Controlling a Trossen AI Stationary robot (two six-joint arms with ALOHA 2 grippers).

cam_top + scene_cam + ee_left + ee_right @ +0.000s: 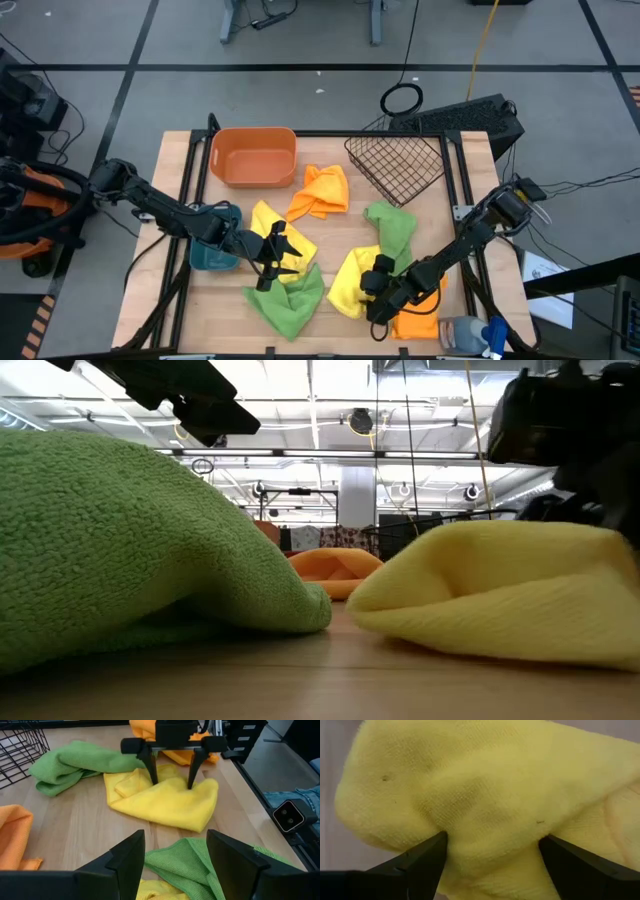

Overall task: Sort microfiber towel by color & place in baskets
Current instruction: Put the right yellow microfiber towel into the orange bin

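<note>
From above, we see the right gripper (372, 297) pressed down on a rumpled yellow microfiber towel (350, 281), near the table's front edge. In the left wrist view, its fingers (151, 767) stand apart, tips in the cloth. The left gripper (275, 257), fingers spread, hovers over a green microfiber towel (287, 297).

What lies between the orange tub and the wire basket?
In the high view, an orange towel lies slightly nearer than the gap between the orange tub and wire basket.

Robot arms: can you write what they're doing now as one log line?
right gripper: open, pressed on yellow towel | left gripper: open, over green towel | orange tub: empty
</note>
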